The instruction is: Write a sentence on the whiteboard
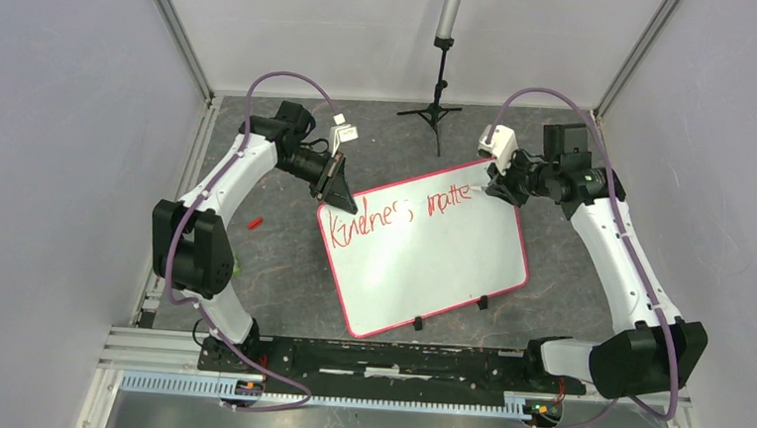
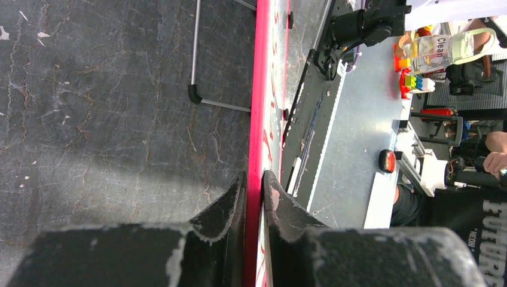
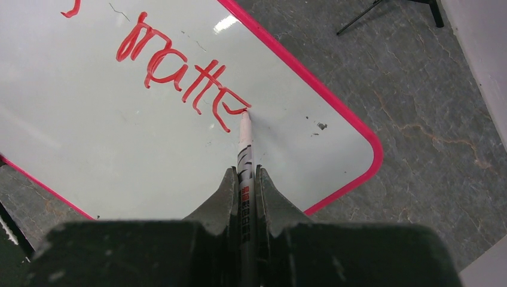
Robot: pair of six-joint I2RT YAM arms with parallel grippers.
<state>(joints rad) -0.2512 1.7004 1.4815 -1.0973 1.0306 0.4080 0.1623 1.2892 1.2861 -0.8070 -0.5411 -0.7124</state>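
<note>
The whiteboard [image 1: 431,262] lies tilted on the dark mat, with a red-pink rim and black clips on its near edge. Red handwriting [image 1: 394,213] on it reads about "Kindness matte" in one line. My left gripper [image 1: 340,194] is shut on the board's far-left corner; in the left wrist view [image 2: 254,179] its jaws pinch the pink rim [image 2: 260,89] edge-on. My right gripper [image 1: 500,187] is shut on a white marker [image 3: 244,155]. The marker tip touches the board [image 3: 107,137] at the last letter of "matte" [image 3: 179,69], near the board's far-right corner.
A small red cap [image 1: 253,222] lies on the mat left of the board. A black tripod stand [image 1: 440,89] rises at the back centre. Grey walls close in both sides. The metal rail with the arm bases [image 1: 375,368] runs along the near edge.
</note>
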